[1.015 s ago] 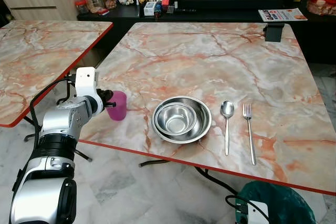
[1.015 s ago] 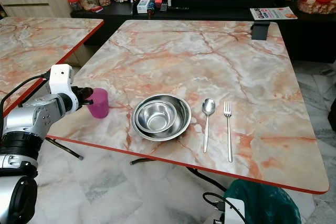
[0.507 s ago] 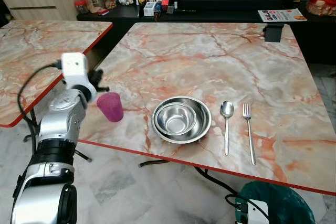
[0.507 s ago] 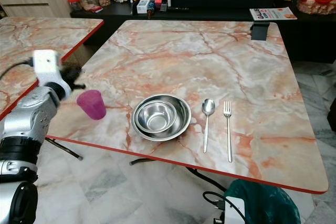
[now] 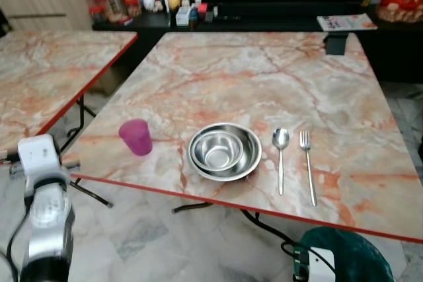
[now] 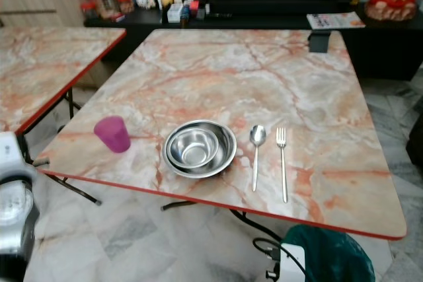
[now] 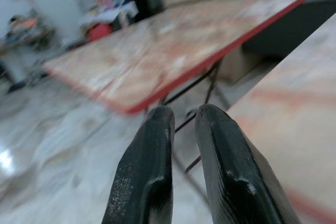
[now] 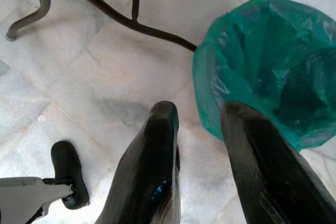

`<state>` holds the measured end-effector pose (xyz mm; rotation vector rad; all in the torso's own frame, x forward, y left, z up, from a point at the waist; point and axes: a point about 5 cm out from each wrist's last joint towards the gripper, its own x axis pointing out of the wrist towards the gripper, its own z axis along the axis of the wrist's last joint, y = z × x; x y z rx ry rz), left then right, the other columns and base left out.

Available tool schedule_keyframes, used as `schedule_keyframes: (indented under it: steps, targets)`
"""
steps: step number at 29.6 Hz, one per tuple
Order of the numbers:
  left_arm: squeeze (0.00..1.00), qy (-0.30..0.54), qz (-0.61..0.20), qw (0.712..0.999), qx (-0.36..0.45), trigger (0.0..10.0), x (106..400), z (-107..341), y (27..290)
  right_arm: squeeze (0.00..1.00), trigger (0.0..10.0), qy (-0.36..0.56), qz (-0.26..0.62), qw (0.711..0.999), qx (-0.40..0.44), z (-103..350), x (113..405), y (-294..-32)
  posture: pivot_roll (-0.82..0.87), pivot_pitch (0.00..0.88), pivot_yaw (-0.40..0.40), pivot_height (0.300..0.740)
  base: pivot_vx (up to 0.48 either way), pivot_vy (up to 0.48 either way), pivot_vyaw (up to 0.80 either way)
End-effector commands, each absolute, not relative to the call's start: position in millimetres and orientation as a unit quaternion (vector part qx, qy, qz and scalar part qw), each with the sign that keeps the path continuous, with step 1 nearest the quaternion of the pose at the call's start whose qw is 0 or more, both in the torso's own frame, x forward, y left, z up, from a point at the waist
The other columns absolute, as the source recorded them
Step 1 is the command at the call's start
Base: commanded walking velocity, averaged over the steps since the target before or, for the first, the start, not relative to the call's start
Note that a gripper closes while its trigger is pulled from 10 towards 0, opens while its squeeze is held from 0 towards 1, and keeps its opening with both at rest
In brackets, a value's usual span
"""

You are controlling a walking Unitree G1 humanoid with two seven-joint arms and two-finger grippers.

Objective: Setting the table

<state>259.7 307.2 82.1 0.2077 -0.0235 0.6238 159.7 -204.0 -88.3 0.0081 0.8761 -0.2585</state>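
Note:
A pink cup [image 5: 136, 137] stands upright and alone near the left front corner of the marble table [image 5: 264, 77]. To its right sit two nested steel bowls [image 5: 225, 151], then a spoon [image 5: 280, 160] and a fork [image 5: 307, 166] lying side by side. My left arm [image 5: 43, 189] is low, off the table's left front corner and apart from the cup. Its gripper [image 7: 185, 115] is slightly open, holds nothing and faces the gap between the two tables. My right gripper [image 8: 199, 111] hangs open over the floor beside a green bag [image 8: 262, 61].
A second marble table [image 5: 46, 70] stands to the left across a narrow gap. Behind is a black cabinet with jars [image 5: 112, 1] and a magazine [image 5: 346, 22]. A black block [image 5: 335, 43] sits at the table's far right. The green-bagged bin [image 5: 337, 255] is under the front edge.
My left gripper let go of the pink cup and drew back and to the left, off the table. The cup stays standing. The camera has shifted slightly.

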Motion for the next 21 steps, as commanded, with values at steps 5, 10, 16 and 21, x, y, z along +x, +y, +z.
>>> schedule_keyframes:
  steps: [5, 10, 16, 21]
  targets:
    - [0.0, 0.065, 0.354, 0.926, 0.113, 10.0, 228, 39, 318, 0.0, 10.0, 0.417, -0.115, 0.901, 0.006, -87, 166, -199, 0.03, 0.017, 0.084, 0.74, 0.0, 0.0, 0.0]
    - [0.0, 0.22, 0.289, 0.93, 0.048, 10.0, 214, -13, 301, 0.0, 10.0, 0.416, -0.114, 0.902, 0.005, -86, 168, -199, 0.02, 0.009, 0.082, 0.74, 0.0, 0.0, 0.0]
    - [0.0, 0.345, 0.104, 0.932, 0.027, 10.0, 202, -53, 250, 0.0, 10.0, 0.417, -0.113, 0.902, 0.004, -85, 170, -198, 0.02, 0.005, 0.082, 0.74, 0.0, 0.0, 0.0]
    - [0.0, 0.374, 0.056, 0.926, 0.002, 10.0, 198, -64, 228, 0.0, 10.0, 0.417, -0.114, 0.902, 0.004, -85, 171, -199, 0.0, 0.003, 0.081, 0.74, 0.0, 0.0, 0.0]
